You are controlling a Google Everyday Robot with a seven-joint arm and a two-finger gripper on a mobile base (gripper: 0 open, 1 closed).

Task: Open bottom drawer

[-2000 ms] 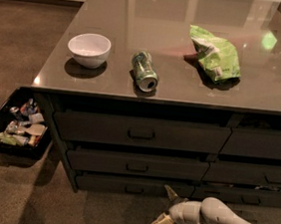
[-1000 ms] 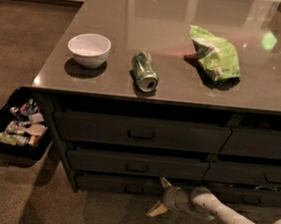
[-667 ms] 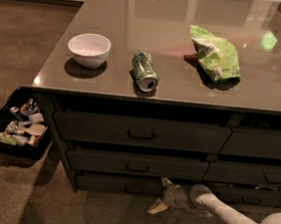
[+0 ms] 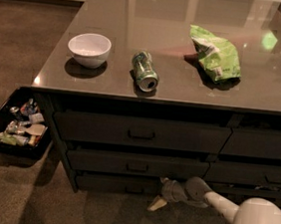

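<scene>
The bottom drawer [image 4: 113,183] is the slim dark front at the foot of the left three-drawer stack, and it sits flush with the fronts above it. Its small loop handle [image 4: 133,189] is at the centre. My gripper [image 4: 159,192] is low, just right of that handle and close to the drawer's right end. It is open and holds nothing. One finger points up at the drawer front and the pale lower finger [image 4: 155,204] points down toward the floor. My white arm [image 4: 230,211] comes in from the lower right.
On the counter [image 4: 263,92] stand a white bowl [image 4: 89,49], a green can [image 4: 144,71] lying on its side, and a green chip bag [image 4: 215,54]. A black tray of packets [image 4: 16,123] hangs at the left. A second drawer stack [image 4: 259,146] is at the right.
My gripper has moved forward and down to the bottom drawer's front. It has barely moved over the last second. The drawers have not moved.
</scene>
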